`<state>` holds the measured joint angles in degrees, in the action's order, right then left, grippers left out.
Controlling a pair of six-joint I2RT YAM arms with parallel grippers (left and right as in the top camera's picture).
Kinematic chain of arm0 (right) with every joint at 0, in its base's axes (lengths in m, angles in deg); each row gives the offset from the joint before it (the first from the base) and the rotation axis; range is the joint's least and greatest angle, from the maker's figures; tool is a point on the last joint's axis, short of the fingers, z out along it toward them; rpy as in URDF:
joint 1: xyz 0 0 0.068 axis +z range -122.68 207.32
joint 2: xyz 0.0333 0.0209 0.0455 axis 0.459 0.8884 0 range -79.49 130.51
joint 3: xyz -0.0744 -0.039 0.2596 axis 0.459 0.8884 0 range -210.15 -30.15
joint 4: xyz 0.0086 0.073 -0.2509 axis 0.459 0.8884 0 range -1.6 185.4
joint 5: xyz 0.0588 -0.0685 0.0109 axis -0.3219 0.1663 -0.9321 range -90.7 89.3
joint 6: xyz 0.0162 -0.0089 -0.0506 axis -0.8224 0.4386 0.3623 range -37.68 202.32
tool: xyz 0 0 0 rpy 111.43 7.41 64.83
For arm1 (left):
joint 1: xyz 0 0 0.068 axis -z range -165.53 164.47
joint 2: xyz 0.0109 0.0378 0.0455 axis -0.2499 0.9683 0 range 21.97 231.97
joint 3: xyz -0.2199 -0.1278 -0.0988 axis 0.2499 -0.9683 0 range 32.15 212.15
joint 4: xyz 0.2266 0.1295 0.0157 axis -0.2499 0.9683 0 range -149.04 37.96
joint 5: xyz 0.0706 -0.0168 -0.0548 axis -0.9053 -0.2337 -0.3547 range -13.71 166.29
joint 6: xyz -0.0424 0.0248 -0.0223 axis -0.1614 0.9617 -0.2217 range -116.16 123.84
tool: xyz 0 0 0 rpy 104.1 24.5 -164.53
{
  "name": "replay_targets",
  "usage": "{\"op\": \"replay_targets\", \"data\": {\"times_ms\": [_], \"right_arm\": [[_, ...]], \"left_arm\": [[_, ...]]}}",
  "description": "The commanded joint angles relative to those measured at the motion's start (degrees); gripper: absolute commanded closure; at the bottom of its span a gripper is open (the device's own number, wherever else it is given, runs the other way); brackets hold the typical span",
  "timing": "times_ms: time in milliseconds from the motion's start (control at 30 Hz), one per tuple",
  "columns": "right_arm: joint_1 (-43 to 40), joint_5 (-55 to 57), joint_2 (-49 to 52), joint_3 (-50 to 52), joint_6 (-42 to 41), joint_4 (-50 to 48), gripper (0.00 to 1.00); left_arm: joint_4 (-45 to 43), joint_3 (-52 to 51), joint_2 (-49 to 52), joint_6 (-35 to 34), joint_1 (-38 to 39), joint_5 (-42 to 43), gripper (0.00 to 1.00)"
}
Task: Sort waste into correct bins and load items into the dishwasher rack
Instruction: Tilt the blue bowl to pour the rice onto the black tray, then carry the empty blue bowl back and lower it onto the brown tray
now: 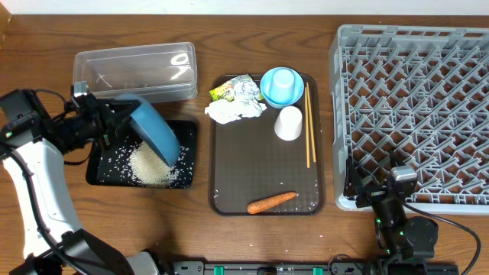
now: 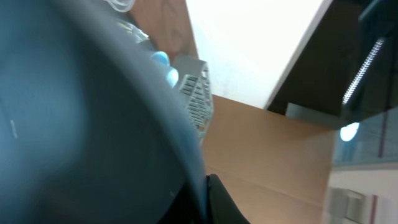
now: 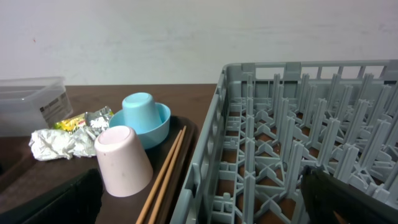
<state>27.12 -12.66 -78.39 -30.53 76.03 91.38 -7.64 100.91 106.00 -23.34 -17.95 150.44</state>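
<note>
Your left gripper [image 1: 113, 122] is clamped on the dark bowl [image 1: 157, 134], left of the brown tray [image 1: 260, 164]. The bowl is tipped steeply, its lower rim at the rice [image 1: 151, 168] heaped in the black tray [image 1: 95, 174], which lies just left of the brown tray. The tub [image 1: 134, 72] sits beyond that, far-left of the brown tray.

On the brown tray:
- The wrapper [image 1: 228, 89] and tissue [image 1: 233, 112] are at its far left corner.
- The blue cup [image 1: 284, 79] is upside down in the small bowl [image 1: 267, 90] at its far edge.
- The white cup [image 1: 289, 123] is upside down, just nearer than the small bowl.
- The chopsticks [image 1: 309, 130] lie along its right edge.
- The carrot [image 1: 272, 202] is at its near edge.

The rack [image 1: 412, 99] stands right of the brown tray. Your right gripper [image 1: 365, 189] is off the tray's near right corner, fingers spread and holding nothing.
</note>
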Motion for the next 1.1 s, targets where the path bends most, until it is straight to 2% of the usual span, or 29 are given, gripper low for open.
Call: {"op": "replay_targets", "data": {"times_ms": [0,67,200,400,533,867,1067], "right_arm": [[-0.4,0.1,-0.1,0.1,0.4,0.2,0.01],[-0.4,0.1,-0.1,0.1,0.4,0.2,0.01],[-0.4,0.1,-0.1,0.1,0.4,0.2,0.01],[-0.4,0.1,-0.1,0.1,0.4,0.2,0.01],[-0.4,0.1,-0.1,0.1,0.4,0.2,0.01],[-0.4,0.1,-0.1,0.1,0.4,0.2,0.01],[-0.4,0.1,-0.1,0.1,0.4,0.2,0.01]], "left_arm": [[3.6,0.0,-2.1,4.1,0.5,-1.1,0.94],[4.7,0.0,-3.8,6.6,2.0,-1.3,0.94],[4.7,0.7,-9.8,6.8,7.7,-6.2,0.94],[5.4,1.0,-20.0,-0.3,21.6,-30.4,0.94],[5.3,1.0,-23.4,-4.5,33.8,-39.7,0.94],[4.6,0.8,-18.1,-6.4,59.9,-62.5,0.94],[4.6,0.8,-11.1,-9.6,69.5,-75.0,0.94]]}}
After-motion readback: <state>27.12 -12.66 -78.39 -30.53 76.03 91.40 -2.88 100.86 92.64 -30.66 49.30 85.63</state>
